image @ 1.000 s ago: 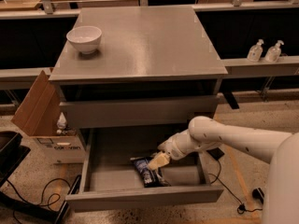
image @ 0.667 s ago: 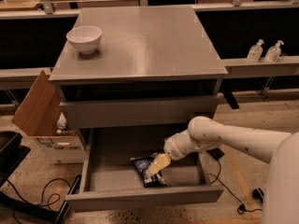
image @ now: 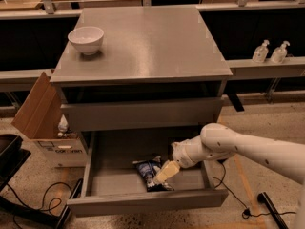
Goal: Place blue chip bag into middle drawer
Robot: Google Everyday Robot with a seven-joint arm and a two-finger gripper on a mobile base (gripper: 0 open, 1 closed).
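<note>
1. The blue chip bag (image: 145, 170) is a small, crinkled dark-blue foil packet with white and light-blue print. It lies inside the middle drawer (image: 147, 202), on the floor of the tray, right of its centre and close to the front wall.
2. The middle drawer is pulled well out of the desk (image: 147, 42); it is a wide, shallow grey tray with low side walls and a flat front.
3. The hand (image: 161, 175) is down inside the drawer, overlapping the right part of the bag. It is open and does not grip the bag.
4. The white arm (image: 248, 147) reaches in from the right, over the drawer's right wall.
5. Above the open tray, the upper drawer front (image: 143, 114) is flush with the cabinet.
6. A white bowl (image: 86, 39) stands upright near the back left corner of the desk.
7. A cardboard box (image: 35, 106) sits on the floor to the left, and two pump bottles (image: 260, 51) stand on a ledge to the right.
8. Compared with a second ago, the hand sits nearer the drawer front. The bag is in much the same spot, and the bowl and drawer have not moved.
</note>
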